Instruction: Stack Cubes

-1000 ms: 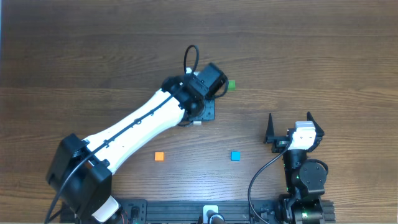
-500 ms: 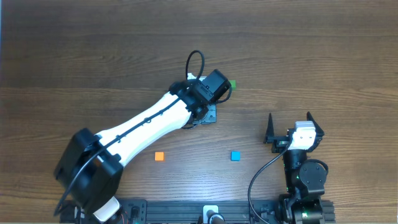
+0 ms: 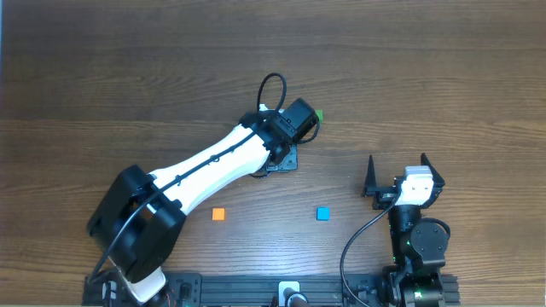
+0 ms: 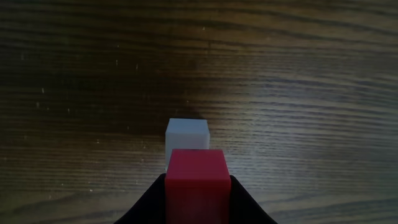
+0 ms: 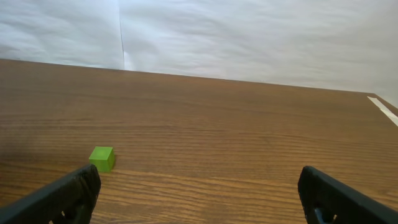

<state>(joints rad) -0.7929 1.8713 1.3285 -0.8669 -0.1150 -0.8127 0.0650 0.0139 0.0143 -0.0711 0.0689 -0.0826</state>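
Observation:
My left gripper [image 4: 198, 200] is shut on a red cube [image 4: 198, 177], held just above the wooden table. A white cube [image 4: 187, 135] lies on the table right beyond the red one, partly hidden by it. From above, the left arm's wrist [image 3: 294, 119] stretches to the table's middle, beside a green cube [image 3: 319, 115]. An orange cube [image 3: 218, 214] and a blue cube [image 3: 322, 213] lie near the front. My right gripper [image 3: 398, 175] stands open near its base with nothing between its fingers. It faces the table's back, with the green cube [image 5: 102, 158] off to the left.
The wooden table [image 3: 444, 77] is bare at the back and on the right. A white backdrop [image 5: 249, 37] stands behind the table's far edge. A black cable [image 3: 271, 85] loops above the left wrist.
The left arm's wrist has lowered slightly, and its shoulder has swung right. The right arm has not moved.

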